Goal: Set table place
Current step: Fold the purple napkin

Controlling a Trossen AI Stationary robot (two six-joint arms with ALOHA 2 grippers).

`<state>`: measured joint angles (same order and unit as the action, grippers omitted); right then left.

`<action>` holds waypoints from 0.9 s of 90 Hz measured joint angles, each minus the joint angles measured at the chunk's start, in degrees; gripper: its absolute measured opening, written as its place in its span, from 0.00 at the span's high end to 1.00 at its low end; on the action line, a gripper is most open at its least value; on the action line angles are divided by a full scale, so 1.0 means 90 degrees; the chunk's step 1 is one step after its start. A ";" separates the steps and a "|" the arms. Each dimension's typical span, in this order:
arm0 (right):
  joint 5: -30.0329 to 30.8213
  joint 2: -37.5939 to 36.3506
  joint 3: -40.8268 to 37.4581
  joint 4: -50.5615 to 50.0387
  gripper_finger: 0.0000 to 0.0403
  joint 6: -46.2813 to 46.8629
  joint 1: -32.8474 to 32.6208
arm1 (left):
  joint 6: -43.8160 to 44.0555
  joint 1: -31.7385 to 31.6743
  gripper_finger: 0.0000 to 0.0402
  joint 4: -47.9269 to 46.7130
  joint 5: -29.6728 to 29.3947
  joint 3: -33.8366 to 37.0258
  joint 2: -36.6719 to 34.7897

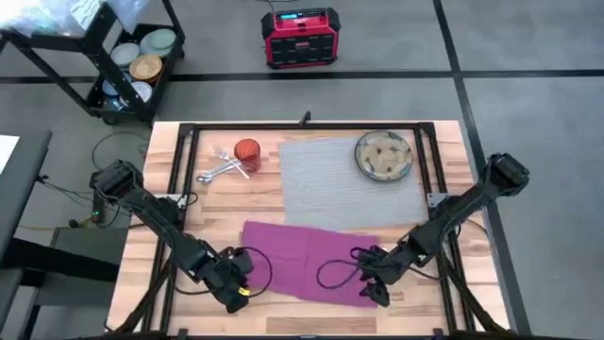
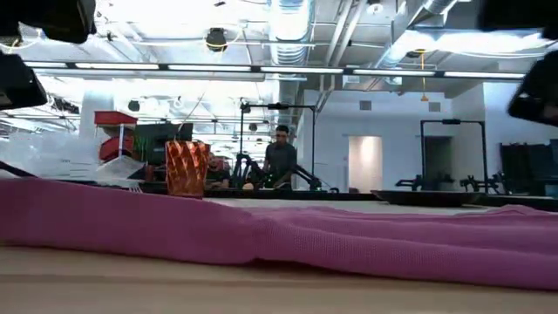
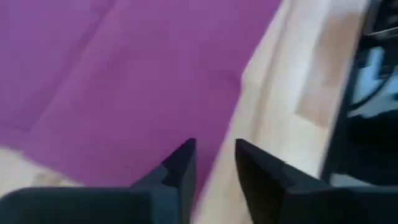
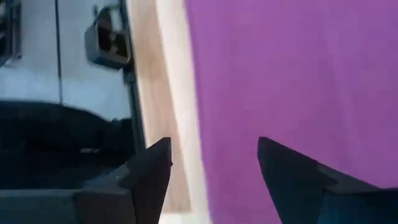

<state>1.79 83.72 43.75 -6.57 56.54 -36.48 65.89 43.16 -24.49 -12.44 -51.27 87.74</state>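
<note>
Napkin [image 1: 307, 257] lies spread near the worktop's [image 1: 283, 319] front edge, the spread left hand [image 1: 233, 280] and right hand [image 1: 375, 280] at its corners, while mat [image 1: 349, 179], plate [image 1: 383, 156], cup [image 1: 246, 152] and cutlery [image 1: 222, 167] look unarranged.

left claw [image 3: 211, 168] low, slightly parted | right claw [image 4: 214, 165] low, spread wide

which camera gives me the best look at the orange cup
The low view: the orange cup stands upright there, its faceted side plainly visible beyond the magenta napkin. The high view shows only its top, small, beside the cutlery on the table. Neither wrist view shows it.
</note>
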 joint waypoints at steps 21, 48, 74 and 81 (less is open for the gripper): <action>0.0006 0.0000 0.0000 -0.0025 0.50 -0.0136 0.0249 | 0.0352 0.0007 0.53 0.0041 -0.0016 0.0000 0.0022; 0.0125 0.0000 0.0000 -0.0100 0.58 -0.0222 0.0400 | 0.0206 0.0000 0.68 0.0858 -0.0098 0.0002 0.0964; 0.0138 0.0000 0.0000 -0.0124 0.61 -0.0290 0.0397 | -0.0595 -0.0107 0.77 0.1439 -0.0228 -0.0132 0.1315; 0.0140 0.0000 0.0000 -0.0168 0.62 -0.0288 0.0397 | -0.0591 -0.0154 0.77 0.0939 -0.0280 -0.0196 0.1315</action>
<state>3.05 83.72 43.75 -8.08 53.95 -32.91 60.57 41.77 -16.03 -14.96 -53.03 99.58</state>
